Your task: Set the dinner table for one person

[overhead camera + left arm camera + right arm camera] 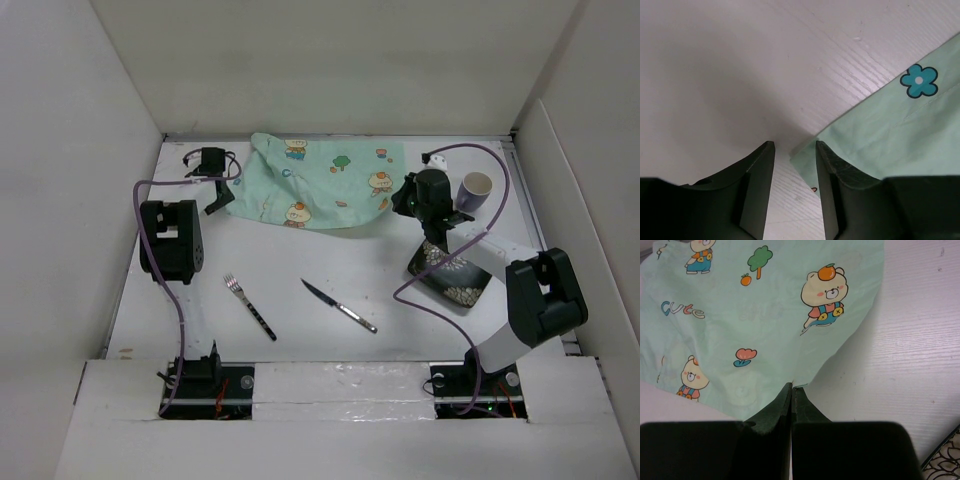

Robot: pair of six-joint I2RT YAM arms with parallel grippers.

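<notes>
- L gripper: jaws part-open with a clear gap, nothing clamped. The corner of the placemat pokes just into the gap and hugs the finger on the mat's side. The other finger is over bare tabletop.
- R gripper: jaws shut flat together, pinching the mat's right-hand edge at the tips. The cloth fans out from there twd far-left.
- Key relation: the mat lies right of the L jaws and left of the R jaws. Its long axis runs left-right betw the two grippers, so each arm has its own end. L arm is nearer the left corner.
- Mat is rumpled, not flat, and lies on the far part of the dinner table.
- Judgement: next move needs the L jaws to bite that corner. It's only just inside the gap, so a shallow bite could slip. Prob. then spread the mat w/ both arms.
- Further out: fork and knife lie slanted on the near-middle of the table, well apart from the mat and from each other.
- Plate is near-right, partly under the R arm. Cup is far-right, near the R wrist.
- Table is below both jaws and runs out on every side, arm bases at its near edge.
</notes>
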